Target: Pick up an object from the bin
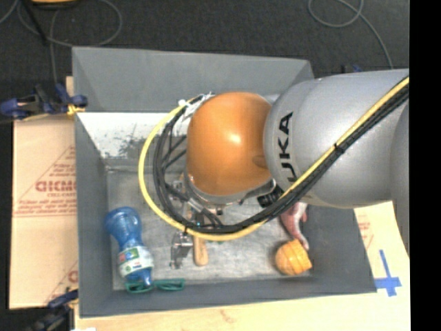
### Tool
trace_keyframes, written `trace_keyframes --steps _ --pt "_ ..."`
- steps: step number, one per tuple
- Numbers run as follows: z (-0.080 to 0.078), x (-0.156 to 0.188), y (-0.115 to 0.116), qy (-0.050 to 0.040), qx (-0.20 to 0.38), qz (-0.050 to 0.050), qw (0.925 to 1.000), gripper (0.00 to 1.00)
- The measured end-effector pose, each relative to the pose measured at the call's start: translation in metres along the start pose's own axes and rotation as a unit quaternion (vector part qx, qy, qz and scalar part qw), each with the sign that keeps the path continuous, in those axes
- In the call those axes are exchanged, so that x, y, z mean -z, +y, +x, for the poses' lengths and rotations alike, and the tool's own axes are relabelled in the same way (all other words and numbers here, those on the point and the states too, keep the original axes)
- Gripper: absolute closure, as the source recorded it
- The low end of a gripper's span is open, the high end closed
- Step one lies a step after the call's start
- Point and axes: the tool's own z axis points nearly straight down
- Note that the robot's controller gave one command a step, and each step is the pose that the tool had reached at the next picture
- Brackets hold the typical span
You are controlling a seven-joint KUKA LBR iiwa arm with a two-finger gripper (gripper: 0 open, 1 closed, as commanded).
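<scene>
Hovering with gripper (pixel 182 250) near bin's (pixel 89 205) front wall, just beside tan stick (pixel 200 254). Grip width: cannot tell. Flanking: blue bottle (pixel 127 247) by left wall, orange ball (pixel 293 259) toward front-right corner.

A short tan wooden stick (pixel 200 252) lies flat on the floor of the grey metal bin (pixel 89 205), near its front wall.

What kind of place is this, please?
Probably a robotics laboratory set up for grasping tests: a grey industrial robot arm hangs over a grey metal bin of loose things, including a blue plastic bottle, and cables lie on the dark floor.
</scene>
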Motion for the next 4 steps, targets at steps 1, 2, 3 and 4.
trace_keyframes --steps 1,2,3,4 --pt "-0.002 0.004 -0.001 -0.0038 -0.002 -0.001 1.0000 0.00" --pt "0.001 -0.047 0.016 -0.0052 -0.049 -0.002 0.9988 0.00" --pt "-0.001 -0.134 0.039 -0.0062 -0.043 0.006 0.9990 0.00" --pt "-0.002 -0.137 0.038 -0.0115 -0.045 0.004 0.9989 0.00"
